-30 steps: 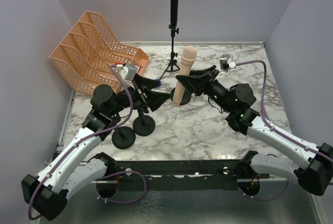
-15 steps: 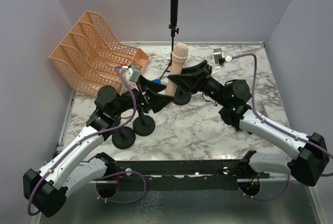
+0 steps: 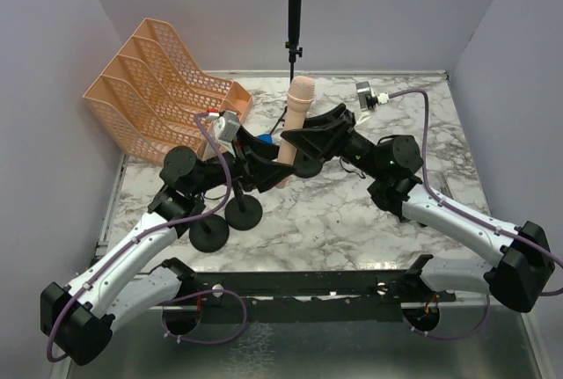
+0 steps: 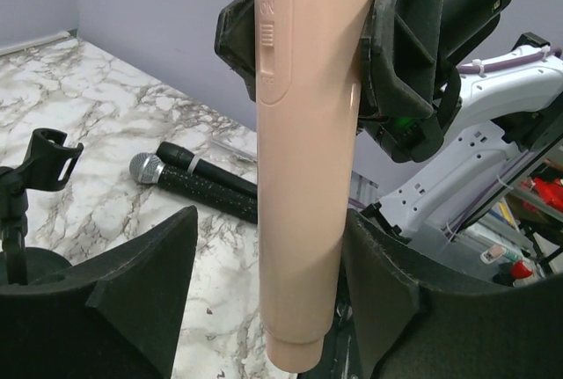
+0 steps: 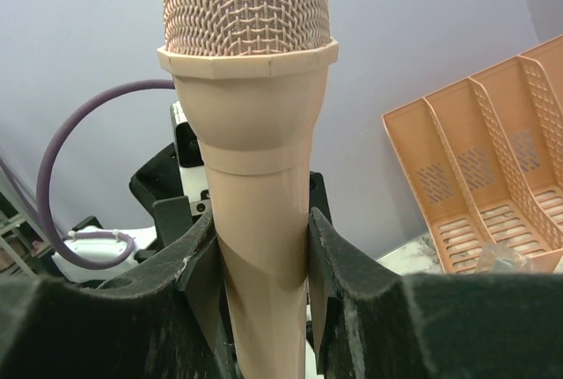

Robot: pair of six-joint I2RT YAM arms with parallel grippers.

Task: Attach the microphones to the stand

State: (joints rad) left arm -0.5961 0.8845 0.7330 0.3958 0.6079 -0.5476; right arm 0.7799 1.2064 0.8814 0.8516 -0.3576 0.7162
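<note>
The left gripper [image 4: 268, 256] is spread, its pads set either side of the lower end of the pink microphone [image 3: 299, 108] with no squeeze to be seen, and an empty stand clip [image 4: 44, 152] is seen low on its left. The microphone is held upright above the table between the two arms, clamped around the middle of its barrel by the right gripper [image 5: 262, 260]. Its smooth, tapered plastic body is judged stiff, light and rather slippery, so the straight barrel, clear of the switch, is best grasped.

Pale lilac walls [image 3: 176, 10] enclose a grey-veined white marble tabletop [image 3: 334, 221] on three sides.
</note>
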